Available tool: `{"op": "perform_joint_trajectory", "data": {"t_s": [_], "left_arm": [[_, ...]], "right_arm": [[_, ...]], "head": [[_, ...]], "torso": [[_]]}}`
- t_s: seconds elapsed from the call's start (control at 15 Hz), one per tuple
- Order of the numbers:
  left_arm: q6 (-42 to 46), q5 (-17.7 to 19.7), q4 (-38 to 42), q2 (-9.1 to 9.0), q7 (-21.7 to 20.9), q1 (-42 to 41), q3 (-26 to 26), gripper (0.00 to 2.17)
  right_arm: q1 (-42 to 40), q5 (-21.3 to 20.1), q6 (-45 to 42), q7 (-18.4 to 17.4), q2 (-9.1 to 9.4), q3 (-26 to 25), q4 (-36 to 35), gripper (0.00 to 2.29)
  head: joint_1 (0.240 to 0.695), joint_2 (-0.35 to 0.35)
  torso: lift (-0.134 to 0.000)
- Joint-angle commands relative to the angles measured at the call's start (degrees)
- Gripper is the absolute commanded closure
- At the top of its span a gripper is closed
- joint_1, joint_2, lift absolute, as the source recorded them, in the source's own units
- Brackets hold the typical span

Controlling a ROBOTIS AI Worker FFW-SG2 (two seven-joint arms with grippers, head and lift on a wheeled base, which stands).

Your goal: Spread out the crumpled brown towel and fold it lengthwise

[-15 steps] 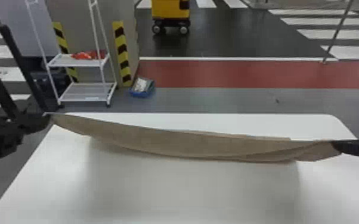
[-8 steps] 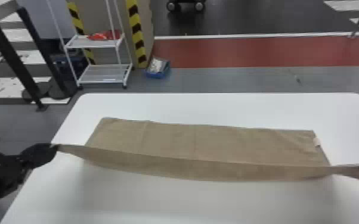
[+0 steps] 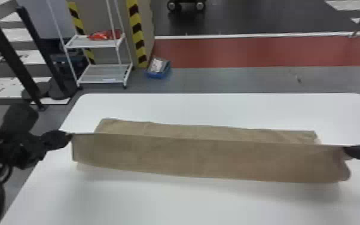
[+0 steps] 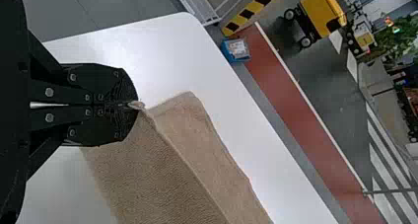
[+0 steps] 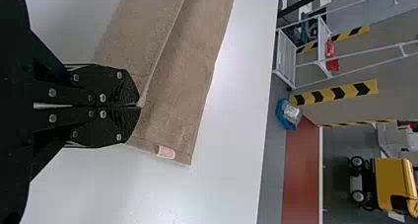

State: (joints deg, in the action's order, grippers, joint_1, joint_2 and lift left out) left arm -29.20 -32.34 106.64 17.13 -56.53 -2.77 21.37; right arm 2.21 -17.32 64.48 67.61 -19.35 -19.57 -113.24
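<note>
Head view — left tool (image 3: 68,136) pinching brown towel (image 3: 206,158), right tool (image 3: 347,148) likewise — partly cut off

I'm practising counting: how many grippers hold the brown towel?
2. The left gripper pinches the brown towel's raised edge at its left end, the right gripper at its right end.

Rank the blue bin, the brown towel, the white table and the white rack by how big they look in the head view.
1. White table
2. Brown towel
3. White rack
4. Blue bin
</note>
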Motion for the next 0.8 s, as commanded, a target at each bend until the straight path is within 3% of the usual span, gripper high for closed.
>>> {"op": "perform_joint_trajectory", "data": {"t_s": [0.0, 0.47, 0.73], "left_arm": [[-0.12, -3.08, -7.58, 1.68, 0.01, 7.07, -4.84, 2.14], [-0.12, -6.33, -22.00, 4.40, -0.07, 21.13, -13.98, 2.14], [-2.40, -8.26, -28.77, 3.96, -0.07, 26.32, -17.41, 2.14]], "right_arm": [[6.75, -3.95, -0.36, 0.15, -0.07, 4.02, 8.21, 2.26], [15.72, -9.84, -1.24, 1.82, 0.37, 8.41, 18.93, 2.26], [18.00, -11.68, -1.41, 2.00, 0.72, 10.87, 21.66, 2.26]], "head": [[0.695, 0.079], [0.695, 0.057], [0.695, 0.050]], "torso": [[-0.123], [-0.123], [-0.123]]}}
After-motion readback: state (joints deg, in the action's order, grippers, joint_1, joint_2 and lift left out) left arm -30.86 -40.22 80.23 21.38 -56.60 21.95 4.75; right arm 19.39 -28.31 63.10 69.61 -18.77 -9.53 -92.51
